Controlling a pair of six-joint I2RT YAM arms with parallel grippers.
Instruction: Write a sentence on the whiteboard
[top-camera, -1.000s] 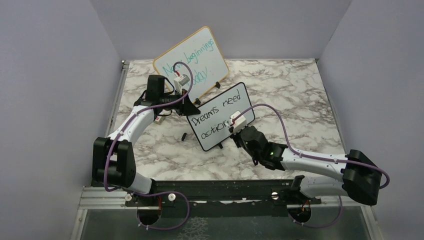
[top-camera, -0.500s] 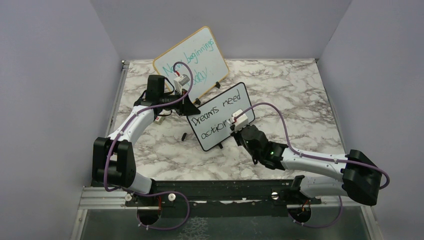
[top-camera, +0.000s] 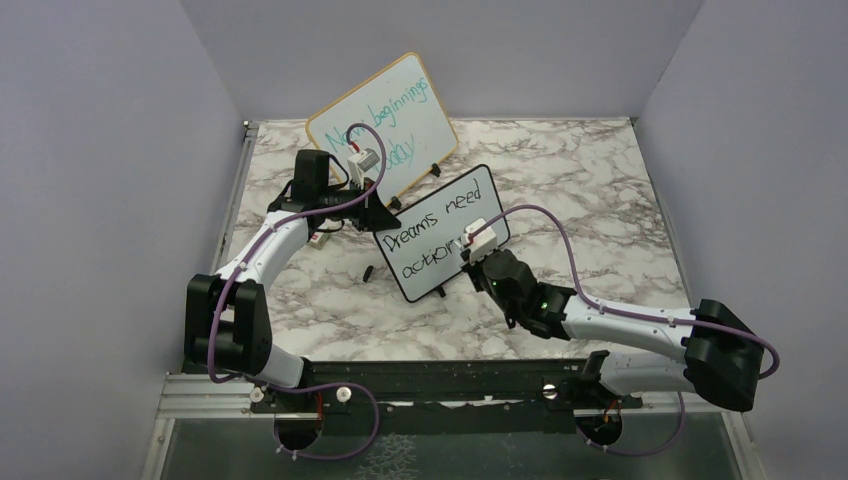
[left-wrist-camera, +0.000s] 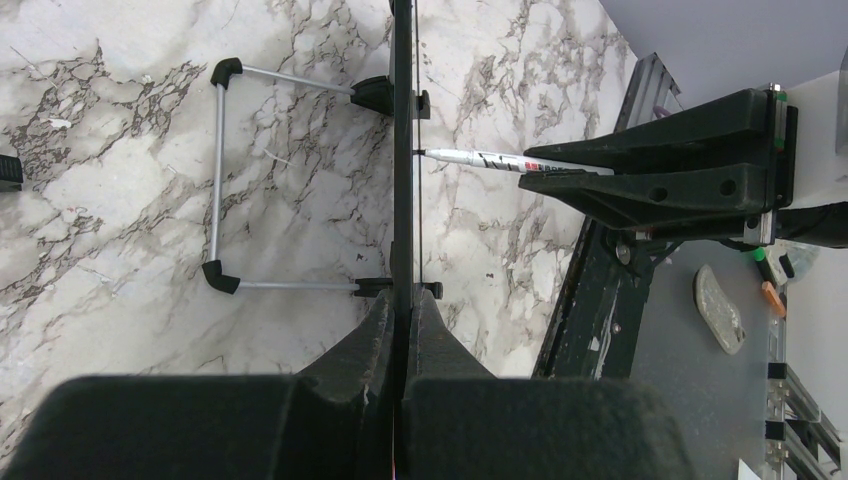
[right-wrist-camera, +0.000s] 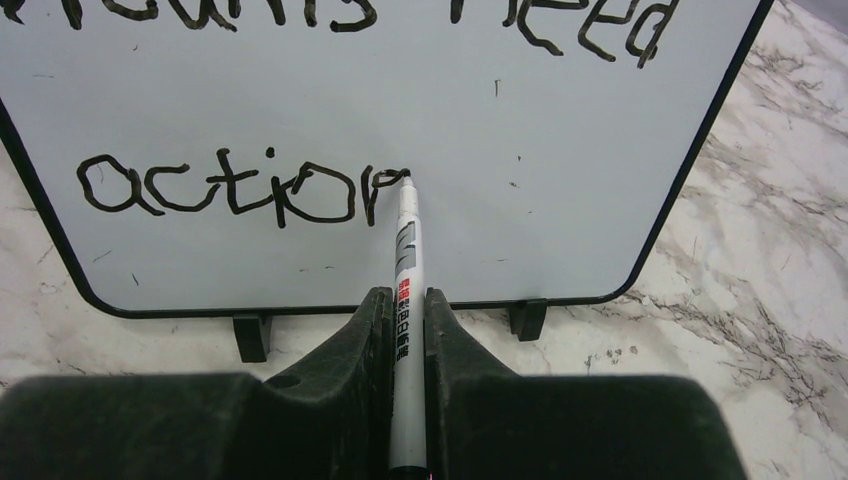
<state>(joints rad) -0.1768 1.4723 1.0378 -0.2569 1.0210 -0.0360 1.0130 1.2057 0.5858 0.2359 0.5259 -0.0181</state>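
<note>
The whiteboard (top-camera: 440, 232), small and black-framed, stands tilted mid-table. It carries the sentence (top-camera: 432, 226) in black, "Dreams need" over "action". My left gripper (top-camera: 377, 218) is shut on the board's left edge; in the left wrist view (left-wrist-camera: 404, 298) the board (left-wrist-camera: 403, 150) shows edge-on between the fingers. My right gripper (right-wrist-camera: 404, 296) is shut on a white marker (right-wrist-camera: 405, 260). The marker tip touches the board (right-wrist-camera: 560, 150) at the end of "action" (right-wrist-camera: 240, 190), on the last letter's arch. The right gripper (top-camera: 478, 262) is at the board's lower right.
A larger wood-framed board (top-camera: 385, 120) with teal handwriting stands behind, at the back. A small black cap (top-camera: 369, 272) lies on the marble left of the whiteboard. The whiteboard's wire stand (left-wrist-camera: 215, 180) rests on the table behind it. Grey walls enclose three sides.
My right gripper has barely moved, with the marker on the last letter of "action". The left arm and the board have not moved.
</note>
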